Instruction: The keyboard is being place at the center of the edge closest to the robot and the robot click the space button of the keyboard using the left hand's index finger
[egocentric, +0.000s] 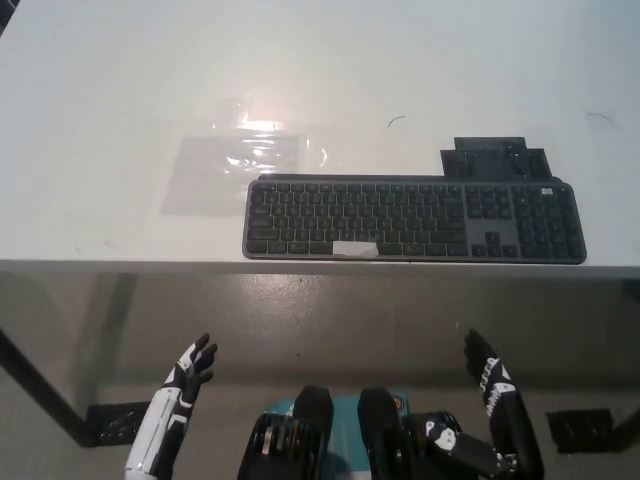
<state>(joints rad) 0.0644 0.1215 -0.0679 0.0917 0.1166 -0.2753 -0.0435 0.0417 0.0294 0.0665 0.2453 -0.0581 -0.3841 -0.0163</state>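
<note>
The left hand (190, 368) is held below the near edge of the desk (100, 110), fingers extended and apart, nothing grasped or touched. The right hand (486, 372) is likewise held open and empty. The keyboard (415, 218) is laid along that edge, its space bar (355, 249) covered by a pale patch (356, 248). A dark object (490, 158) behind is partly hidden.

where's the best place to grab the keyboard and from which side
Likely the keyboard's near long edge, coming from the robot's side: it lies flat and thin right at the table's front edge, so fingers can pinch it there.
</note>
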